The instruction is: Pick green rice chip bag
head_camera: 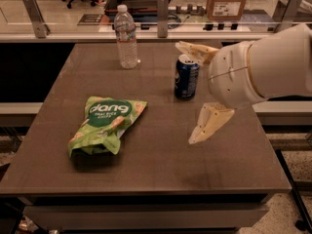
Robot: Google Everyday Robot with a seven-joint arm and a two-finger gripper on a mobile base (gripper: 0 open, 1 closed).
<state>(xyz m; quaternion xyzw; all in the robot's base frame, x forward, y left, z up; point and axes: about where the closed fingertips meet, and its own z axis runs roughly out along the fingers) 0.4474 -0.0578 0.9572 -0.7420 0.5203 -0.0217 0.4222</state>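
The green rice chip bag (105,126) lies flat on the dark brown surface (161,179) in the left half of the frame. It is crumpled, with its "dang" lettering facing up and its top edge angled toward the upper right. Further back, in the upper left-centre, a clear water bottle (126,38) stands upright near the far edge of the surface. Right of centre a blue can (186,77) stands upright, well apart from the bag. The gripper (184,92) hangs above the surface in the right half of the frame, coming off a bulky white arm housing (263,67) that fills the upper right. Its two pale fingers (207,123) are spread wide and hold nothing. One reaches toward the can's top rim and overlaps it in this view, while the other slants down and to the left, below the can. The bag sits well to the left of both fingers, touching neither, with bare surface between them.
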